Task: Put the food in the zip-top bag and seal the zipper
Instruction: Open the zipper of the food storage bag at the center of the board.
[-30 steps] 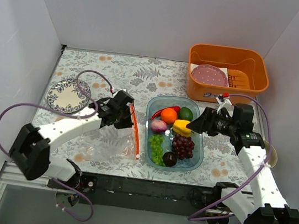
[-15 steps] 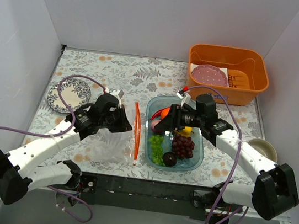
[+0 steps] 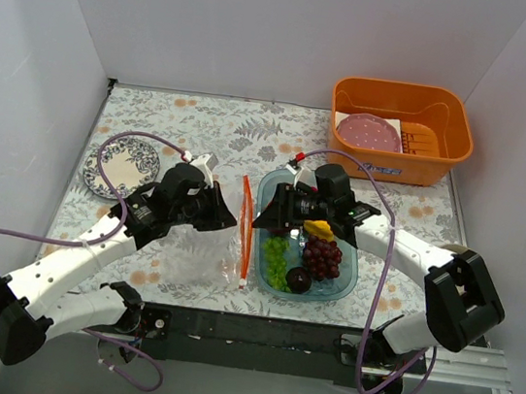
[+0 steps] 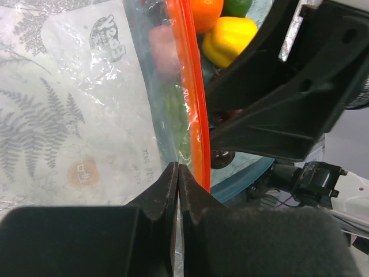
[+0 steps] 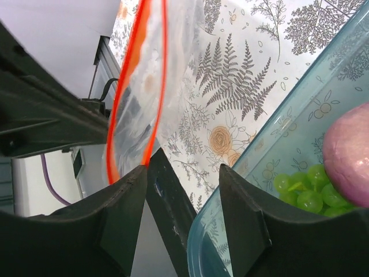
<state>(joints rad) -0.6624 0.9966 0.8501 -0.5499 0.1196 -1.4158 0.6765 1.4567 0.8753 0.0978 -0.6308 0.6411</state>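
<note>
Red-orange zipper (image 3: 245,229) on clear bag (image 3: 190,260), blue tray (image 3: 350,268), fern-patterned tablecloth (image 3: 252,132)

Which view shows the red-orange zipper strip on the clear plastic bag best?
Top external: the whole red-orange zipper strip shows end to end, beside the clear blue tray. Left wrist shows only a close section; right wrist shows its two lips parted, cropped.

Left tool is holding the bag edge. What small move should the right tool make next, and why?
Probably ease the right tool forward until the nearer lip of the zipper sits between its open fingers, then close. The left tool is shut on the zip-top bag beside that strip, the mouth gapes only narrowly, and the food in view lies in the tray.
</note>
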